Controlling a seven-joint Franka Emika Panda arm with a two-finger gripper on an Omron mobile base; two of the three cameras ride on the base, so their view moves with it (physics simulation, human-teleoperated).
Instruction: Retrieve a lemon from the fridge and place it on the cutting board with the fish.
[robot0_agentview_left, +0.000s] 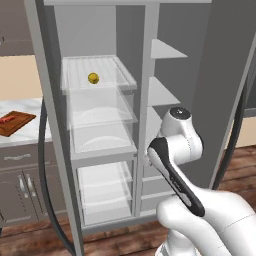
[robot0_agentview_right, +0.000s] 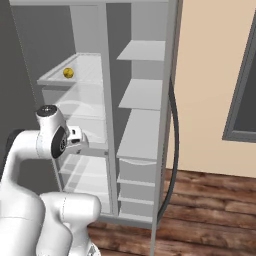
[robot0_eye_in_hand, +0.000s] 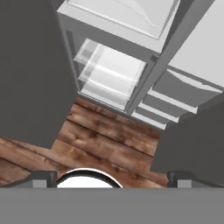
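Left base view: the fridge (robot0_agentview_left: 145, 100) stands with both doors open, and one lemon (robot0_agentview_left: 93, 78) lies on the upper clear shelf (robot0_agentview_left: 100, 75) of the left compartment. To the far left, one board (robot0_agentview_left: 15, 123) rests on the counter (robot0_agentview_left: 25, 107) with one fish (robot0_agentview_left: 8, 119) on it. The arm is folded in front of the fridge, well below the lemon; the step in hand is judged to be the reach for the lemon, not yet begun. Right base view: the same single lemon (robot0_agentview_right: 68, 73) sits near the front edge of that shelf, with the right compartment holding several bare shelves. Hand view: the tool (robot0_eye_in_hand: 111, 177) points down toward the wood floor (robot0_eye_in_hand: 100, 144) and the lower drawers; its tips stand wide apart with nothing between them. The next move calls for raising and levelling the hand, then advancing it over the shelf to bracket the lemon.
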